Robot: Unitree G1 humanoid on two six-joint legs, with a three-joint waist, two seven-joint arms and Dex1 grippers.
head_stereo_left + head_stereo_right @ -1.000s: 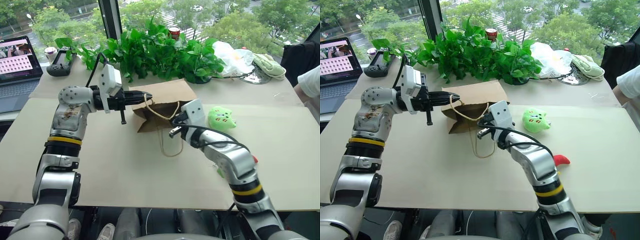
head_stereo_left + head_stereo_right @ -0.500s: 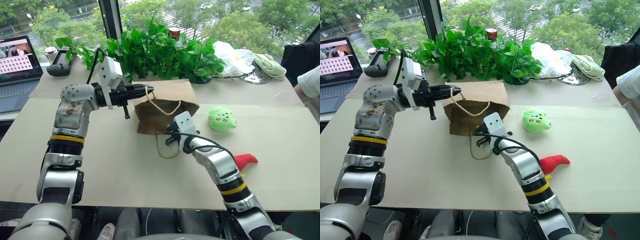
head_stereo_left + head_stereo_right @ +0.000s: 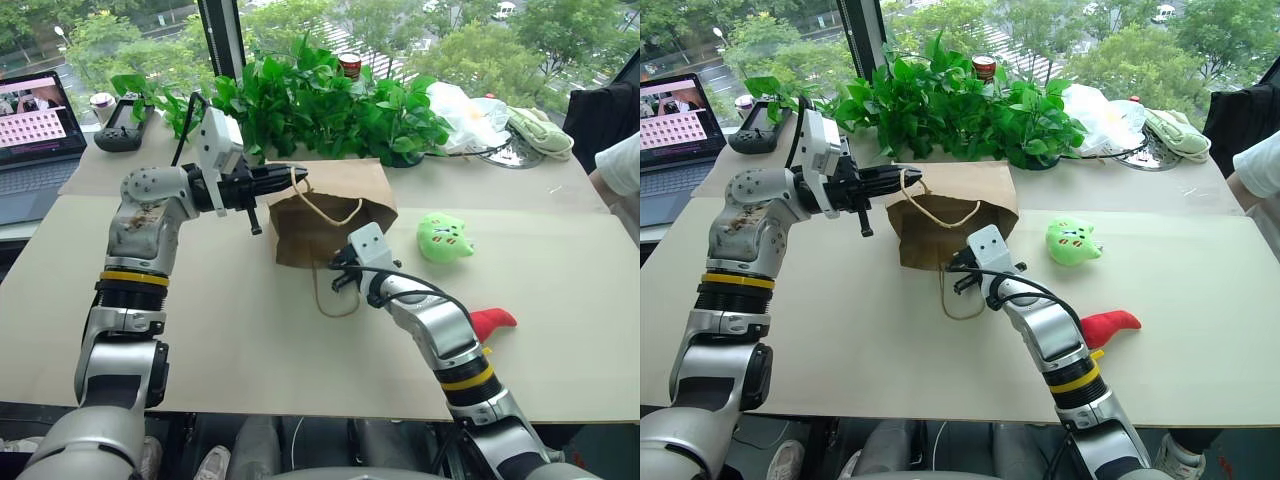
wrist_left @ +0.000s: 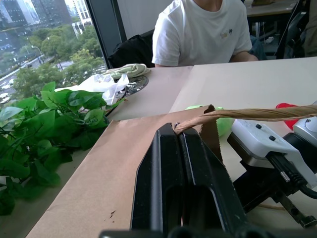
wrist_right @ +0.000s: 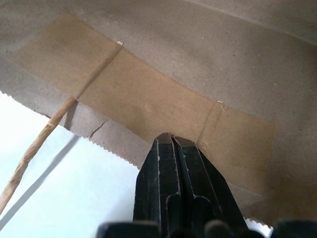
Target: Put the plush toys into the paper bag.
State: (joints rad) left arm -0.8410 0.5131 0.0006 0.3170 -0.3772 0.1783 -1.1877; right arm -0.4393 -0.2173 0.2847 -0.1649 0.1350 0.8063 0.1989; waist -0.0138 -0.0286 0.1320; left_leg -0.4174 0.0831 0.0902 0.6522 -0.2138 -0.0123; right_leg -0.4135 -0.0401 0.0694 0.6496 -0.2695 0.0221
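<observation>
The brown paper bag (image 3: 335,195) lies on its side mid-table, its mouth facing me. My left gripper (image 3: 295,177) is shut on the cord handle of the upper rim, holding that rim up. Below it, my right gripper (image 3: 333,270) is shut at the lower rim, its fingertips (image 5: 171,141) on the paper strip where the other handle is glued. That handle's loop (image 3: 330,305) lies on the table. The lime-green plush toy (image 3: 443,237) sits to the right of the bag. Nearer me, beside my right forearm, lies the red chili toy (image 3: 492,321).
A row of leafy plants (image 3: 320,100) runs behind the bag, with a red can (image 3: 348,65) among them. A laptop (image 3: 35,130) and a controller (image 3: 125,125) are at the far left. A white plastic bag (image 3: 465,110) and pale green cloth (image 3: 540,130) are at the far right, near a person's sleeve (image 3: 620,160).
My right gripper has sunk toward the table with the lower rim, and the bag's mouth stands wider and taller. The red chili has come further into view beside my right forearm. The left gripper barely moved.
</observation>
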